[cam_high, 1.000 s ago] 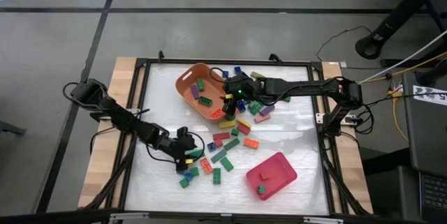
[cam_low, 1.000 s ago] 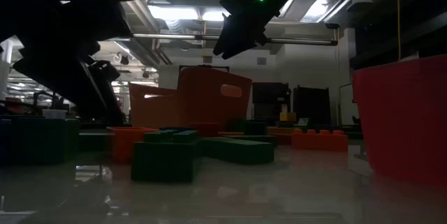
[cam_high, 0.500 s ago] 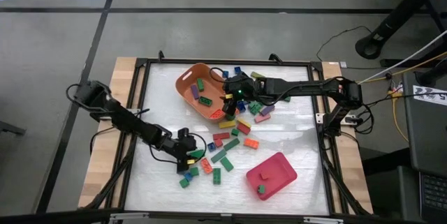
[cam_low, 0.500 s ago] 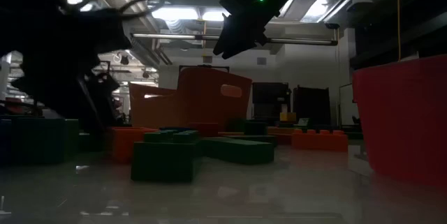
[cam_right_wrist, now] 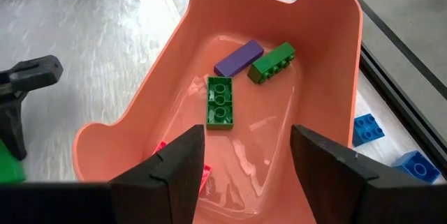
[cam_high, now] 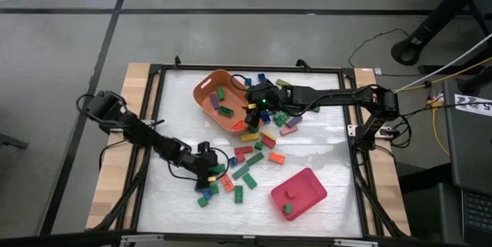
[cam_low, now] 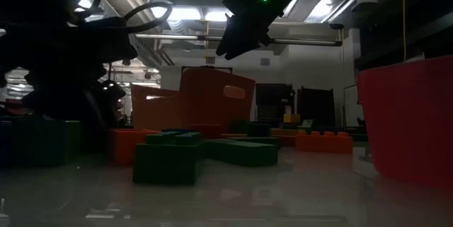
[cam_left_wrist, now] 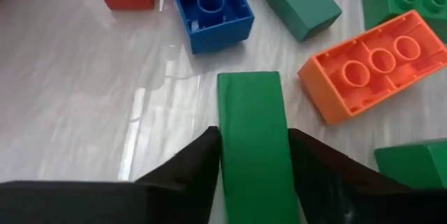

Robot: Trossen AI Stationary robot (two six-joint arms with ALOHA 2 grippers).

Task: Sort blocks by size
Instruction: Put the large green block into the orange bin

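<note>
Loose blocks (cam_high: 254, 155) of many colours lie across the middle of the table. My left gripper (cam_high: 207, 168) is low among the near-left ones, shut on a green block (cam_left_wrist: 251, 112). A blue square block (cam_left_wrist: 211, 9) and an orange block (cam_left_wrist: 374, 63) lie just beyond it. My right gripper (cam_high: 251, 108) hangs open above the orange tub (cam_high: 201, 93), touching nothing. In the tub (cam_right_wrist: 335, 56) lie a green block (cam_right_wrist: 220, 103), a purple one (cam_right_wrist: 238, 58) and another green one (cam_right_wrist: 273, 62). My left gripper pinches the green block's two long sides (cam_left_wrist: 225, 147) between its two fingers, at the block's near end. The fingers slant down from the table's left and point along the block. The block lies flat on the table, a smooth face up.
A pink-red tray (cam_high: 307, 185) with a green block and a red one stands at the near right. More blocks (cam_high: 280, 116) lie heaped beside the tub's right side. A black frame (cam_high: 157, 124) runs round the white table top.
My left gripper has sunk and edged toward the table's right, down onto the green block among the near-left blocks. The right arm has kept still.
</note>
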